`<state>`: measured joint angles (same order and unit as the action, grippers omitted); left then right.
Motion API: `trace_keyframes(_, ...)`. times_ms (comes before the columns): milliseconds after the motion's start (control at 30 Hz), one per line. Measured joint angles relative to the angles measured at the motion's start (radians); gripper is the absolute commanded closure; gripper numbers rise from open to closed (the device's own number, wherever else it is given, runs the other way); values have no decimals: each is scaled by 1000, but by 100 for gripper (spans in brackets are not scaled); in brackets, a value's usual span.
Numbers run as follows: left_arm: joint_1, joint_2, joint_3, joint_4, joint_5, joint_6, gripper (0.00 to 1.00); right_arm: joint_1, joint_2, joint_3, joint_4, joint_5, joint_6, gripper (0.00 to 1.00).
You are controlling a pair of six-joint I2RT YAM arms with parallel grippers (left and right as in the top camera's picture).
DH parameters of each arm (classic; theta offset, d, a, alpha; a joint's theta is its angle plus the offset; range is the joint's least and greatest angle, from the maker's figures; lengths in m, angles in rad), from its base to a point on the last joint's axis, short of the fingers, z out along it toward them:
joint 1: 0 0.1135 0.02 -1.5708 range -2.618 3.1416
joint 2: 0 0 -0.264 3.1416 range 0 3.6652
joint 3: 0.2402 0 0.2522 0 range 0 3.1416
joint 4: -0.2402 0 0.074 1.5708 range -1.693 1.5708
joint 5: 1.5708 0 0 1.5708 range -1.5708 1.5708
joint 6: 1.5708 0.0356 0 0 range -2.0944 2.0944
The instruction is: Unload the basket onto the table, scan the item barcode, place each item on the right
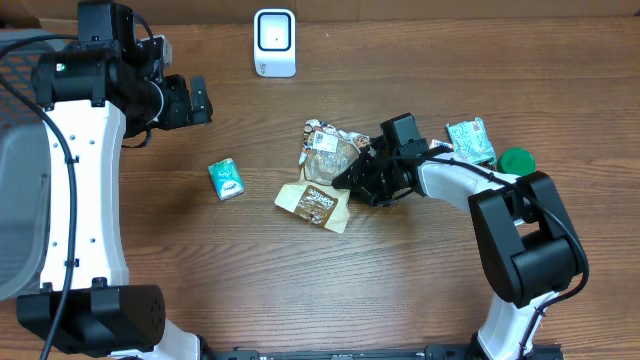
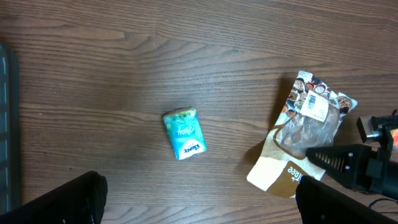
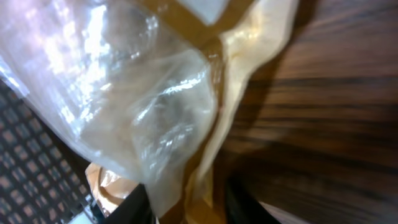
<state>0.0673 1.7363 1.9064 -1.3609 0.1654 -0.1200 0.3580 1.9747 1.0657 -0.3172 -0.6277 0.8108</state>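
The item is a crumpled snack bag (image 1: 322, 165), part clear plastic and part brown, with a white barcode label near its top; it lies at the table's middle. My right gripper (image 1: 352, 180) reaches it from the right. In the right wrist view the bag (image 3: 124, 93) fills much of the left half of the frame, and its clear and tan edge runs down between the two dark fingers of that gripper (image 3: 186, 208), which have closed in on it. My left gripper (image 1: 200, 100) hovers open at the far left, well away. From the left wrist view the bag (image 2: 308, 124) lies beyond the gripper (image 2: 199, 205).
A white scanner (image 1: 274, 42) stands upright at the back centre. A small teal tissue packet (image 1: 226, 179) lies left of the bag. A green patterned packet (image 1: 470, 140) and a green round lid (image 1: 517, 160) sit at the right, behind the right arm.
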Motion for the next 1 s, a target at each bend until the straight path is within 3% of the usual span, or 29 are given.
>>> trace_keyframes(167, 0, 0, 0, 0, 0, 0, 0, 3, 7, -1, 2, 16, 4, 96)
trace_keyframes(500, 0, 0, 0, 0, 0, 0, 0, 3, 13, -1, -10, 3, -54, 96)
trace_keyframes(1000, 0, 0, 0, 0, 0, 0, 1, 3, -200, 15, -235, 64, -483, 96)
